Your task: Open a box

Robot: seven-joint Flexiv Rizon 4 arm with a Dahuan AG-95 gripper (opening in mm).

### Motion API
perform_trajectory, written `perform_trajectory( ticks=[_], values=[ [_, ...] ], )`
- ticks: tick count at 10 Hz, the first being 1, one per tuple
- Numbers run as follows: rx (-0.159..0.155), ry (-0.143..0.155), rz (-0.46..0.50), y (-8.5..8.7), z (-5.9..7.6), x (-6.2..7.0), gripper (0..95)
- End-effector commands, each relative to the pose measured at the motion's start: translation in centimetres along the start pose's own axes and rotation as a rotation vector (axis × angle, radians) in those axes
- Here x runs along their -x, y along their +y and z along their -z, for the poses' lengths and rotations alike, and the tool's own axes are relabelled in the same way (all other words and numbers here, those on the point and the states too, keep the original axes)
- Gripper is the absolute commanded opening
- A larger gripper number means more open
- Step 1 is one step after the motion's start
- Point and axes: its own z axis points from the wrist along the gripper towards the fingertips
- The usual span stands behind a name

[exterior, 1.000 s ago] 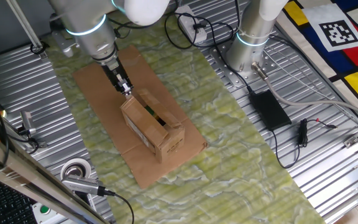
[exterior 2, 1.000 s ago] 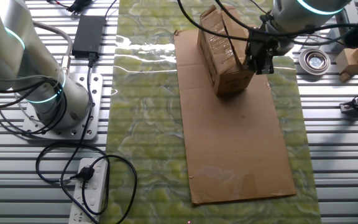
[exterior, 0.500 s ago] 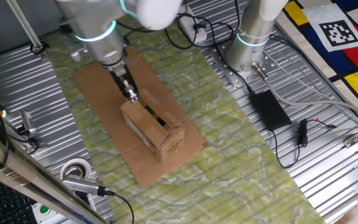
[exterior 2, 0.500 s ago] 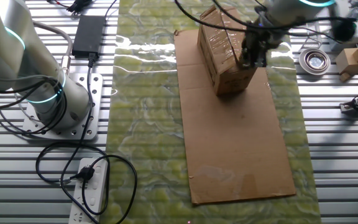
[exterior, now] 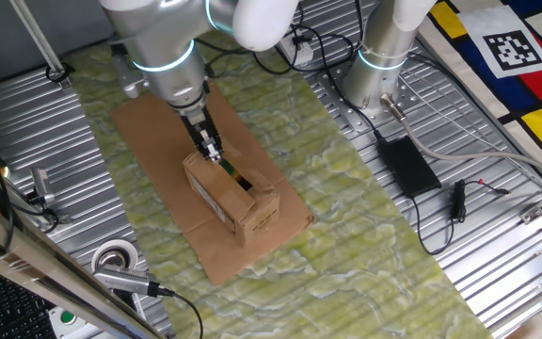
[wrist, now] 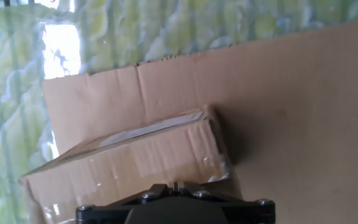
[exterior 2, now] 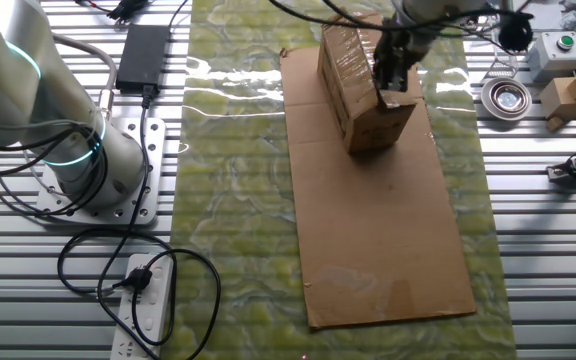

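The box [exterior: 226, 200] is a small brown carton that stands on the flat cardboard sheet [exterior: 149, 122]. A dark gap runs along its top, and one flap [exterior: 265, 194] is slightly lifted. It also shows in the other fixed view [exterior 2: 356, 95] and in the hand view [wrist: 129, 163], where clear tape shines on it. My gripper [exterior: 213, 152] points down with its tip at the box's top edge, at the far end. In the other fixed view the gripper [exterior 2: 381, 78] is over the box top. In the hand view the gripper [wrist: 175, 185] has its fingers pressed together.
The sheet lies on a green mat [exterior: 346, 226]. A tape roll [exterior: 114, 257] and tools lie at the front left. A second arm base [exterior: 374, 75], a power adapter [exterior: 406, 165] and cables are on the right. A power strip [exterior 2: 144, 305] lies near the other base.
My gripper has moved from beside the box's far end onto its top edge. The box has not moved.
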Motion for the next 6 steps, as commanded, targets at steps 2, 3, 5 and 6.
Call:
perform_trajectory(
  ticks=[2,3,5,6],
  values=[
    [0.003,0.004,0.010,-0.9,0.5,-2.1,0.0],
    [0.003,0.009,0.017,-1.5,0.4,-3.3,0.0],
    [0.004,0.004,0.030,-2.5,-0.2,-4.6,0.0],
    [0.007,0.002,0.032,-2.8,-0.5,-5.1,0.0]
  ],
)
